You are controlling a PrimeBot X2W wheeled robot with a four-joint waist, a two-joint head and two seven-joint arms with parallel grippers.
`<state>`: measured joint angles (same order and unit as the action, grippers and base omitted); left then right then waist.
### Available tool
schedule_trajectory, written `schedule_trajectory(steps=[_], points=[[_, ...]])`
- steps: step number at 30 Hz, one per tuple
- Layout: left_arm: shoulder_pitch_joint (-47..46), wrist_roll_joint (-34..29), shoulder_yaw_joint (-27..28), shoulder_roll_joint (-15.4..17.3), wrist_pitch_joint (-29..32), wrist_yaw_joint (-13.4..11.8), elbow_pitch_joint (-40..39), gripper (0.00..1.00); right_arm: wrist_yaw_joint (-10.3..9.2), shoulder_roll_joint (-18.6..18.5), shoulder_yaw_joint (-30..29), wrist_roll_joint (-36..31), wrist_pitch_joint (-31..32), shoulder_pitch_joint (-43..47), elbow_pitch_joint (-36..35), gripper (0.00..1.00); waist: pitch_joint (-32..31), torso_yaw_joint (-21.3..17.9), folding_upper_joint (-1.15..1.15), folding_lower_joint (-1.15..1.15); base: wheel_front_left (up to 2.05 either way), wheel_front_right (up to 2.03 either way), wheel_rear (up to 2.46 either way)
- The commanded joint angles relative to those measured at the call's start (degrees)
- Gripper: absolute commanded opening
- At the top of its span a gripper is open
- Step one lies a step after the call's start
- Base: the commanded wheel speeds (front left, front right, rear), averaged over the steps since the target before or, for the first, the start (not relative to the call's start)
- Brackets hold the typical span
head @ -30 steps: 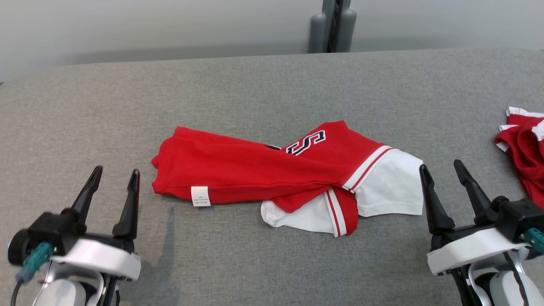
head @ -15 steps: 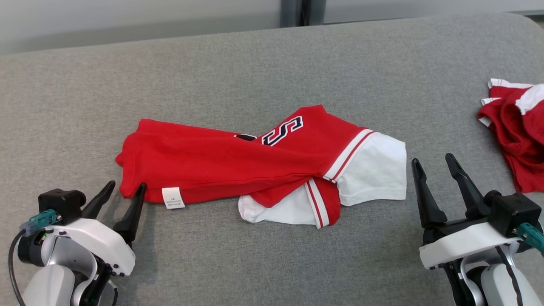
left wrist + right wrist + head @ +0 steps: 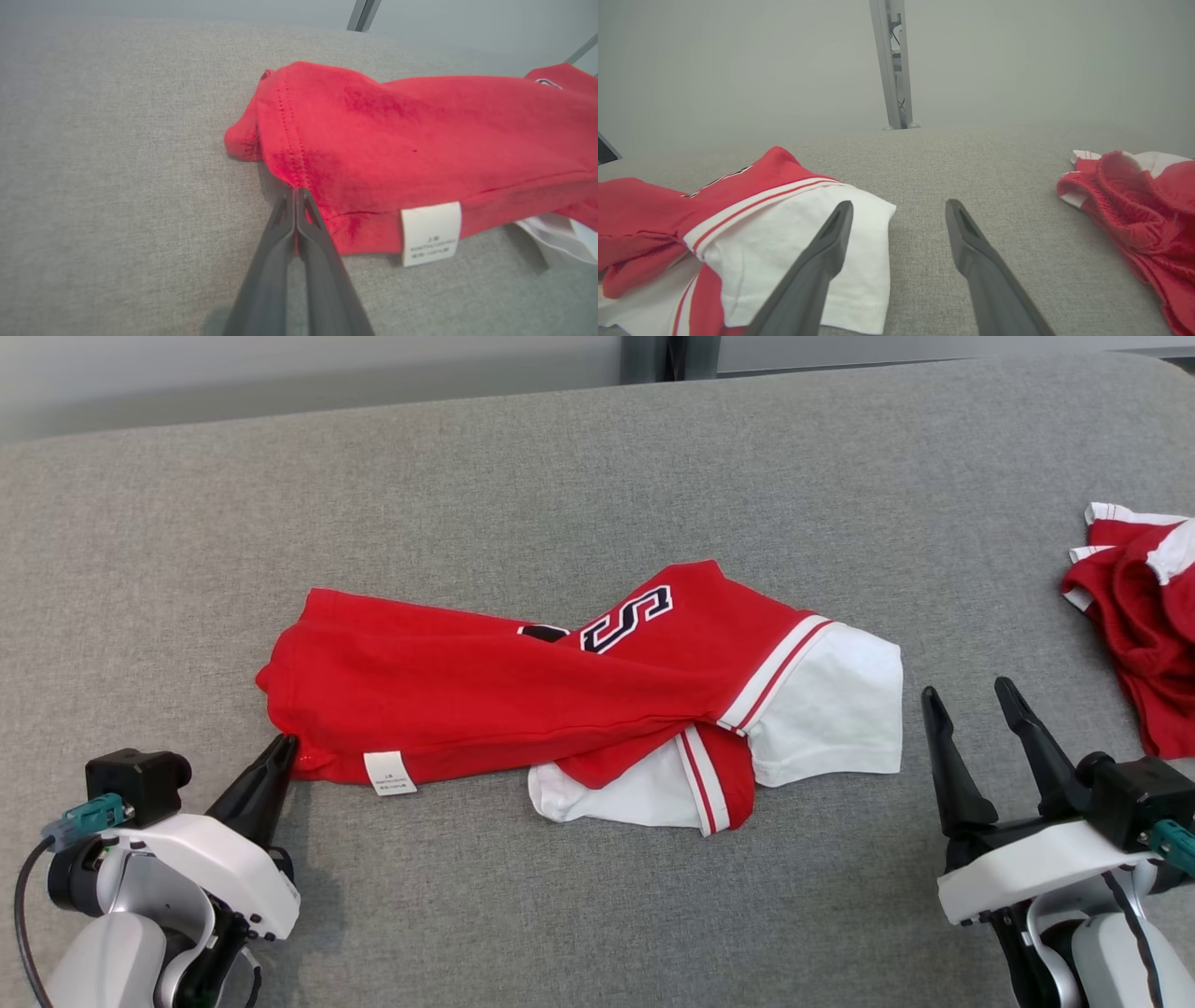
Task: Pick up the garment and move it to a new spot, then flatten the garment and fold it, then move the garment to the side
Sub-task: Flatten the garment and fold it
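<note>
Though crumpled, garment (image 3: 485,700) hem in L pincer (image 3: 282,747).

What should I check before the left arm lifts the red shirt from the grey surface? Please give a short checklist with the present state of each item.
1. The left tool is shut at the hem corner of the red and white cotton shirt: ok.
2. Hem cloth truly pinched in that tool: ok.
3. The right tool is open, holding nothing, beside the white sleeve: ok.
4. Shirt lying flat: not ok, it is twisted and bunched.
5. The second red mesh garment lies apart from the shirt: ok.
</note>
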<state>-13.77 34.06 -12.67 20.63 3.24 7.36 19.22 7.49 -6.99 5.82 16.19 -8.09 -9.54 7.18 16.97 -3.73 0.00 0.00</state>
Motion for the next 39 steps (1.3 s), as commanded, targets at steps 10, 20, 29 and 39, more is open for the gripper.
schedule_trajectory(steps=[10, 20, 29, 39], points=[[-2.5, 1.0, -1.2, 1.3, -1.6, 0.2, -1.0, 0.0, 0.01, -4.2, 6.4, 5.4, 1.9, -2.6, 10.1, 1.0, 1.2, 1.1, 0.0, 0.0, 0.0, 0.0, 0.0], [-3.3, 0.1, -1.5, 1.4, -4.6, -0.2, -1.6, 0.0, 0.01, -6.2, 13.2, 11.2, -3.5, -7.8, 16.8, 0.0, 1.4, 1.9, 0.0, 0.0, 0.0, 0.0, 0.0], [-3.9, -1.5, 1.2, 2.7, -9.9, -2.5, -11.1, 0.0, 0.01, -9.3, 10.1, 14.0, -7.1, -8.8, 1.6, 0.0, -1.2, 1.8, 0.0, 0.0, 0.0, 0.0, 0.0], [-9.0, -4.1, 4.9, 4.4, -10.1, -8.1, -25.6, 0.0, 0.01, -11.1, 4.2, 13.4, -7.0, -15.8, -15.9, 0.0, -5.2, 1.9, 0.0, 0.0, 0.0, 0.0, 0.0]])
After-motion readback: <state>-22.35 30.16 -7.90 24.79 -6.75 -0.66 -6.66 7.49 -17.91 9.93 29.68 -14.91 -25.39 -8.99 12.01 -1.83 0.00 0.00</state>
